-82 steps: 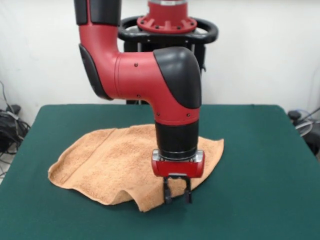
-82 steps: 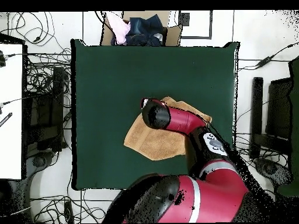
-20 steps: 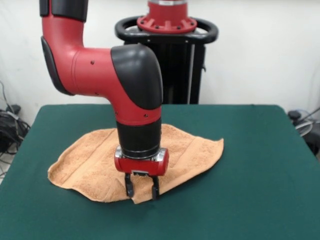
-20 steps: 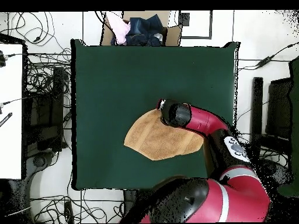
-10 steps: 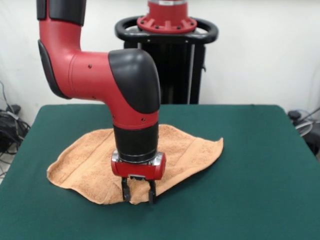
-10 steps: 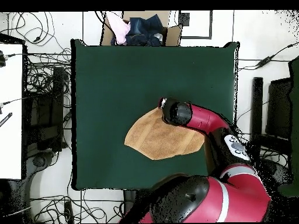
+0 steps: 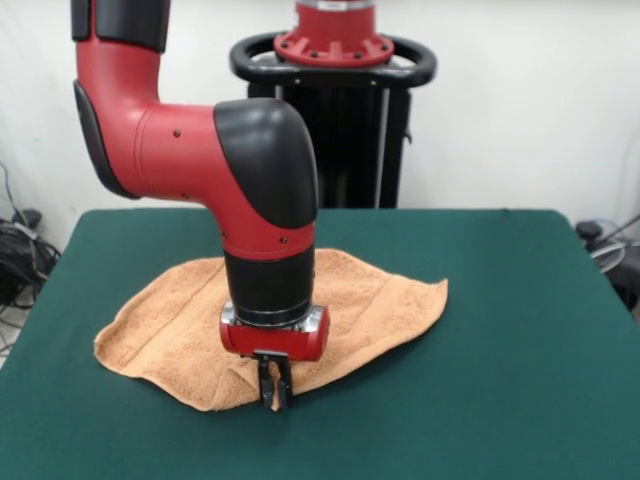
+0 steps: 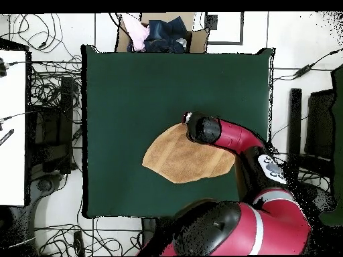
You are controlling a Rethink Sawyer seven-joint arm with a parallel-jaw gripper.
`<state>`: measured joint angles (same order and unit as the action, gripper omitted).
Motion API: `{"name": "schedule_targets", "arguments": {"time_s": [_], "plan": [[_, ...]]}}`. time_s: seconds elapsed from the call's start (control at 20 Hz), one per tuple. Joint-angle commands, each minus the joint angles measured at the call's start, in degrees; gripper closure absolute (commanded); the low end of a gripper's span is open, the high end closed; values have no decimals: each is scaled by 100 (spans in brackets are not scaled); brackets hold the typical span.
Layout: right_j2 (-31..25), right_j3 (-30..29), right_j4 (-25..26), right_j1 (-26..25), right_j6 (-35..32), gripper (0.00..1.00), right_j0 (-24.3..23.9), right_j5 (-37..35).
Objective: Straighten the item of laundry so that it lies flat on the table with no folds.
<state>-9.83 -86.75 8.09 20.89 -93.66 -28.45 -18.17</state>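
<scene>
The light orange-tan towel (image 7: 165, 325) lies on the dark green table (image 7: 500, 340), left of the middle, with ripples and a raised fold along its front edge. One woven band shows to the right of the arm. No tag shows. My gripper (image 7: 274, 392) points straight down at the towel's front edge, and its fingers are pressed together on the cloth there. In the overhead view the towel (image 8: 175, 160) lies right of the table's (image 8: 134, 87) middle. The arm's wrist (image 8: 202, 128) covers the towel's upper right corner and hides the gripper.
The robot's pedestal (image 7: 335, 110) stands at the far side of the table. In the overhead view a box of clothes (image 8: 159, 33) sits beyond the table's top edge. Cables lie on the floor to the left, beside a white desk (image 8: 10, 127).
The gripper's fingers, apart half a second ago, have closed on the towel's front edge. Over the last seconds the arm moved left along that edge.
</scene>
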Motion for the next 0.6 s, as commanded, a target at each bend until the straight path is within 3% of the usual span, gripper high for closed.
{"name": "schedule_targets", "arguments": {"time_s": [0.05, 0.6], "plan": [[-145, 16, 357, -377, -180, 100, 82, -101], [71, -208, -349, -133, -1149, 100, 663, -580]]}}
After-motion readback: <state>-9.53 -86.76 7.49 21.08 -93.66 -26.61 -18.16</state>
